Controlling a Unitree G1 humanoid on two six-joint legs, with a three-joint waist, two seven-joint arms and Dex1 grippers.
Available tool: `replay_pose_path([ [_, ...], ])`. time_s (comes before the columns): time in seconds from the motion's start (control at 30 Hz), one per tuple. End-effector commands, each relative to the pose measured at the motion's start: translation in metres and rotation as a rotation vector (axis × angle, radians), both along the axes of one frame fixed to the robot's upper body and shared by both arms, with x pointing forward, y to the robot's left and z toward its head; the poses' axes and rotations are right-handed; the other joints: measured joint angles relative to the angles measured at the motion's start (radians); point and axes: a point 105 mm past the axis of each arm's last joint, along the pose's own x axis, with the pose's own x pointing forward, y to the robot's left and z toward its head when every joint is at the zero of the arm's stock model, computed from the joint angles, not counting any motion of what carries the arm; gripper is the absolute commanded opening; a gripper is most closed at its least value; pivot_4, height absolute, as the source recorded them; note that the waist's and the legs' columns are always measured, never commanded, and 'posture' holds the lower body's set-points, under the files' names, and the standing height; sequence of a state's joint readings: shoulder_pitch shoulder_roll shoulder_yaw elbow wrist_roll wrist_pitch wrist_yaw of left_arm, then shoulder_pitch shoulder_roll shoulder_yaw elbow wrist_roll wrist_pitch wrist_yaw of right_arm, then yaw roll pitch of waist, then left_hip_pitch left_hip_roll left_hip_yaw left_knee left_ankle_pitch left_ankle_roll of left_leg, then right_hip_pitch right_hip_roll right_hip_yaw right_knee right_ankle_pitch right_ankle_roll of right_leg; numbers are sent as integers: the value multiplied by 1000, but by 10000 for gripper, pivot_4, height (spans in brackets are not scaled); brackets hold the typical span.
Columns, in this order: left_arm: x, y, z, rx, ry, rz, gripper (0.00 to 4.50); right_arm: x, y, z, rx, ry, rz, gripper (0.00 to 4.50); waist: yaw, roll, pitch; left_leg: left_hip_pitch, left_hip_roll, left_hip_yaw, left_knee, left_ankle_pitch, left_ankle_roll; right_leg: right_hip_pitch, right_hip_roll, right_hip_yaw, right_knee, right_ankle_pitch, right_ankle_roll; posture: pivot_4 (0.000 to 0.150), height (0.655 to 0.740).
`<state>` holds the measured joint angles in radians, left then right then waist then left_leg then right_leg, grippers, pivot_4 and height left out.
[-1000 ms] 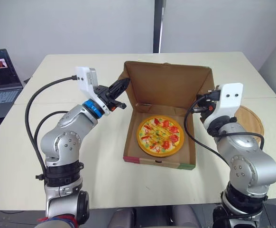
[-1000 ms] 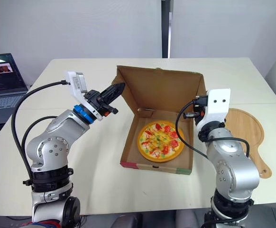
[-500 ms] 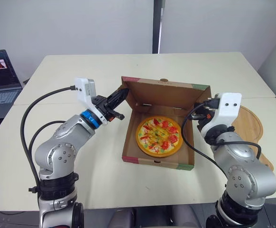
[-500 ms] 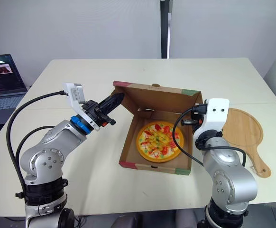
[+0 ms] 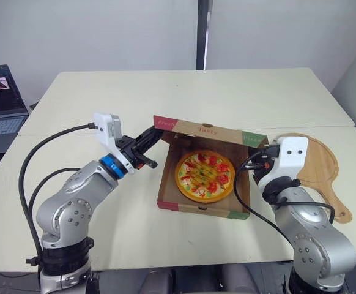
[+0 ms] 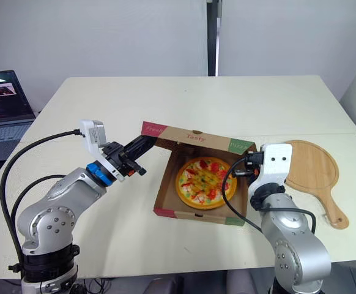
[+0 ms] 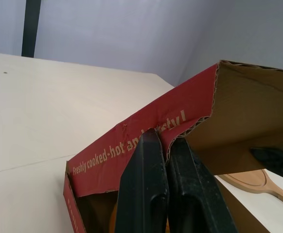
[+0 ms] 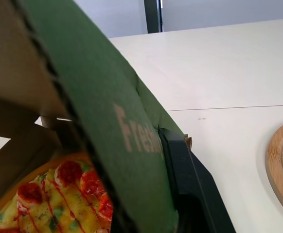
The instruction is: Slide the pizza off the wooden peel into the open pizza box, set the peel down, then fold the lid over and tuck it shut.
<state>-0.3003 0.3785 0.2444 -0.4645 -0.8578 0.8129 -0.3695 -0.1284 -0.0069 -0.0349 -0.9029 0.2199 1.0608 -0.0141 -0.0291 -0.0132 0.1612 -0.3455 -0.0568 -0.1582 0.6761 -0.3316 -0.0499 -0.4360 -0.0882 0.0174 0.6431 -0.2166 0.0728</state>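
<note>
The pizza (image 5: 205, 175) lies in the cardboard box (image 5: 202, 207) at the table's middle. The box lid (image 5: 208, 130) hangs tilted low over the back of the box, showing its red and green printed flap. My left gripper (image 5: 155, 134) is shut on the lid's left corner; in the left wrist view its fingers (image 7: 151, 174) pinch the corrugated edge. My right gripper (image 6: 249, 160) holds the lid's right corner, one black finger (image 8: 183, 170) pressed against the green flap (image 8: 107, 107). The wooden peel (image 5: 318, 165) lies flat to the right of the box.
An open laptop (image 5: 0, 104) sits on a side table at the far left. The pale table (image 5: 227, 92) stretches behind the box, with a seam across it. The peel's handle (image 5: 343, 213) points toward the front right edge.
Both grippers have moved forward and down with the lid, swinging it from nearly upright to low over the box. The pizza and peel stayed where they were.
</note>
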Motion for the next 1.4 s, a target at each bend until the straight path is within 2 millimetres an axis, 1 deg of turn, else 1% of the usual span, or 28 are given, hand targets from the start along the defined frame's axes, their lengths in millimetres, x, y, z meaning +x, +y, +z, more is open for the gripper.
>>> replay_pose_path([
  [0.03, -6, -7, -3, 21, 8, -28, 0, -6, 16, 1, 18, -11, 104, 10499, 0, 0, 0, 0, 0, 0, 0, 0, 0, 0, 0, 0, 0, 0, 0, 1500, 7400],
  [0.07, -5, -6, -3, 25, 6, -23, 0, -7, 15, 0, 16, -12, 105, 13261, 0, 0, 0, 0, 0, 0, 0, 0, 0, 0, 0, 0, 0, 0, 0, 1500, 7400],
  [0.23, -6, -2, -5, 40, -4, 2, 0, -14, 3, -6, -19, -8, 124, 31199, 3, 0, 0, 0, 0, -1, 0, 0, 0, 1, 0, -1, -1, 0, 0, 1500, 7400],
  [0.33, -5, 0, -5, 43, -11, 18, 0, -25, -7, -12, -51, 8, 134, 41656, 5, 0, 0, 0, 0, -1, 0, 0, 0, 1, 0, -1, -1, 0, 0, 1500, 7400],
  [0.5, -5, 0, -5, 44, -14, 22, 0, -41, -24, -22, -51, 38, 170, 41656, 5, 0, 0, 0, 0, -1, 0, -1, 2, 2, 0, -1, -1, -1, 1, 1500, 7400],
  [0.57, -5, 0, -5, 46, -17, 25, 0, -47, -43, -30, -95, 63, 175, 41656, 6, 0, 0, 0, 0, -1, 0, -1, 3, 2, 0, -1, -1, -1, 1, 1500, 7400],
  [0.63, -4, 0, -5, 48, -20, 28, 0, -43, -68, -24, -132, 38, 131, 41656, 6, 0, 1, 1, 0, -1, 0, -2, 3, 5, 0, -1, -2, -1, 2, 1500, 7400],
  [0.67, -4, 1, -5, 49, -21, 28, 0, -39, -77, -16, -147, 9, 119, 41656, 7, 0, 1, 2, 0, -1, 0, -2, 4, 7, 0, -1, -4, -1, 2, 1500, 7400],
  [0.7, -4, 1, -6, 50, -21, 29, 0, -33, -85, -6, -147, -22, 108, 37989, 7, 1, 3, 3, 0, -1, 0, -2, 4, 9, 0, -1, -5, -2, 3, 1500, 7400],
  [0.73, -4, 1, -6, 52, -21, 28, 0, -29, -90, 2, -156, -44, 118, 35549, 5, 2, 3, 6, 0, -1, 0, -2, 5, 12, 0, -2, -8, -2, 3, 1500, 7400],
  [0.77, -4, 1, -6, 53, -21, 28, 0, -24, -92, 9, -180, -55, 144, 32432, 5, 3, 4, 8, 0, -1, -1, -3, 5, 15, 0, -2, -9, -4, 7, 1500, 7400],
  [0.83, -5, 0, -7, 55, -21, 25, 0, -18, -93, 18, -216, -65, 189, 25000, 6, 3, 5, 11, 0, 0, -4, -3, 5, 17, 0, -1, -10, -5, 7, 1500, 7400],
  [0.87, -5, 0, -7, 58, -21, 22, 0, -13, -92, 24, -229, -75, 221, 20912, 6, 3, 5, 14, 1, 0, -10, -2, 5, 19, 0, -1, -14, -5, 7, 1500, 7400],
  [0.9, -6, 0, -7, 59, -21, 20, 0, -10, -90, 28, -236, -82, 241, 18456, 6, 3, 5, 15, 1, -1, -13, -2, 5, 20, 0, -2, -15, -5, 7, 1500, 7400],
  [0.97, -6, 0, -8, 61, -20, 19, 0, -3, -81, 37, -245, -84, 314, 11166, 7, 3, 5, 16, 1, 0, -13, -2, 5, 21, 0, -2, -15, -3, 4, 1500, 7400],
  [1.07, -7, 0, -9, 65, -18, 17, 0, 7, -64, 44, -237, -82, 407, 675, 10, 2, 5, 16, 1, 0, -13, -2, 5, 21, 0, -2, -16, -3, 3, 1500, 7400],
  [1.2, -9, -3, -11, 75, -19, 0, 0, 12, -45, 44, -206, -68, 499, 292, 16, 2, 5, 15, 1, 0, -13, -2, 5, 21, 0, -2, -16, -3, 3, 1500, 7400],
  [1.37, -16, -1, -12, 44, -6, -38, 0, 11, -36, 39, -207, -46, 553, 292, 25, 2, 5, 15, 1, 0, -13, -1, 3, 20, -1, -2, -17, -3, 3, 1500, 7400],
  [1.4, -17, 0, -12, 38, 4, -47, 2024, 11, -36, 38, -206, -45, 557, 96, 25, 2, 5, 15, 1, 0, -13, -1, 2, 20, -1, -2, -17, -3, 3, 1500, 7400],
])
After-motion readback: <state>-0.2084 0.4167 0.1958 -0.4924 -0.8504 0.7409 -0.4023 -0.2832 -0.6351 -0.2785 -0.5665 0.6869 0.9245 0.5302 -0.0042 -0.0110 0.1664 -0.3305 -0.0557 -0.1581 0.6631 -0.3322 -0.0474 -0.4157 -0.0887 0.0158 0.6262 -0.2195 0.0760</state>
